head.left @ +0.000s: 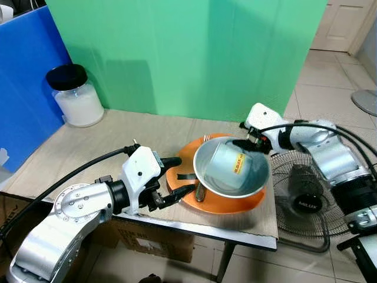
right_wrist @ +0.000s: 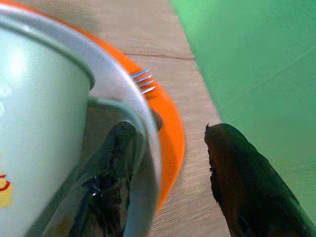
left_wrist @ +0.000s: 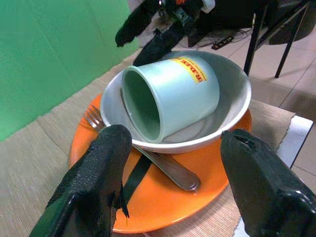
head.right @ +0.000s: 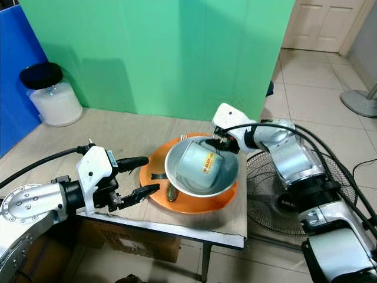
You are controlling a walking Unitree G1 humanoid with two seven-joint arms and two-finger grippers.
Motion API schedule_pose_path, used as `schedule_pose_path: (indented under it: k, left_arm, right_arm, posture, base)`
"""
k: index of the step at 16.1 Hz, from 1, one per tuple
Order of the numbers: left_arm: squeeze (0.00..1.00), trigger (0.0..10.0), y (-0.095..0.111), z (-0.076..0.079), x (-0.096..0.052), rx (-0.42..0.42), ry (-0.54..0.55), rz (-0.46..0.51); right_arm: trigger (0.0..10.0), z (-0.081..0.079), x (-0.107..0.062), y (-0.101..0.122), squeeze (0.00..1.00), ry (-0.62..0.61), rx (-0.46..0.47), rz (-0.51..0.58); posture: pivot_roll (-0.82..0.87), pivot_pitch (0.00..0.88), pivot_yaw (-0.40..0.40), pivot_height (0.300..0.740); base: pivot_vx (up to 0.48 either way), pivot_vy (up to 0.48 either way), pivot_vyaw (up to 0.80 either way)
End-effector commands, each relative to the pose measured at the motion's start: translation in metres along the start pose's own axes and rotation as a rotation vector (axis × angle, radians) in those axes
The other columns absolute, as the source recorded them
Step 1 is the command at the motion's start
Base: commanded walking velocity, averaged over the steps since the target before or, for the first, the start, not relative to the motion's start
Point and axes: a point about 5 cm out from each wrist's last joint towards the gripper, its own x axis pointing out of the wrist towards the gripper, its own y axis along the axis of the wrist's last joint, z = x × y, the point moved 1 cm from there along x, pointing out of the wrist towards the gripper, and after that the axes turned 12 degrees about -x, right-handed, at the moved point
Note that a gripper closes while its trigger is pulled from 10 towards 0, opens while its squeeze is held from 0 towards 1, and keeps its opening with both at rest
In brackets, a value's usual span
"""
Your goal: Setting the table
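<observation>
At centre frame I see the pale green cup (head.left: 227,167) lying in the white bowl (head.left: 257,184) on the orange plate (head.left: 188,154), my right gripper (right_wrist: 168,173) straddling the bowl's rim, fingers wide, and my left gripper (head.left: 178,177) spread apart beside the plate.

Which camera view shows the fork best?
The left wrist view: the fork lies on the orange plate, passing under the bowl, tines and handle both visible. The eye views show its tines and handle end; the right wrist view, tines.
</observation>
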Motion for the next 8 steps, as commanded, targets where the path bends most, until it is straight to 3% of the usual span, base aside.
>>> schedule_pose_path:
  k: [1, 4, 5, 6, 8]
  left_arm:
    - [0.00, 10.0, 0.003, 0.000, 0.001, 0.024, 0.003, 0.002]
    - [0.00, 10.0, 0.004, -0.001, 0.000, 0.023, 0.008, 0.006]
    - [0.00, 10.0, 0.003, -0.001, 0.000, 0.022, 0.008, 0.003]
    - [0.00, 10.0, 0.002, -0.001, 0.000, 0.021, 0.006, -0.007]
    - [0.00, 10.0, 0.001, 0.000, -0.001, 0.020, 0.004, -0.012]
  right_arm:
    - [10.0, 0.010, -0.009, 0.009, 0.00, -0.037, -0.015, 0.032]
    - [10.0, 0.012, -0.026, 0.025, 0.00, -0.033, 0.014, 0.123]
    - [10.0, 0.009, -0.029, 0.028, 0.66, -0.011, 0.029, 0.140]
    - [10.0, 0.003, -0.032, 0.032, 1.00, 0.031, 0.039, 0.162]
    - [10.0, -0.007, -0.033, 0.037, 1.00, 0.088, 0.022, 0.184]
  posture:
    - [0.11, 0.000, 0.049, 0.740]
    - [0.11, 0.000, 0.049, 0.740]
    - [0.10, 0.000, 0.052, 0.740]
    - [0.10, 0.000, 0.052, 0.740]
    - [0.10, 0.000, 0.056, 0.740]
  base:
    - [0.000, 0.000, 0.00]
    - [0.000, 0.000, 0.00]
    - [0.000, 0.000, 0.00]
    - [0.000, 0.000, 0.00]
    - [0.000, 0.000, 0.00]
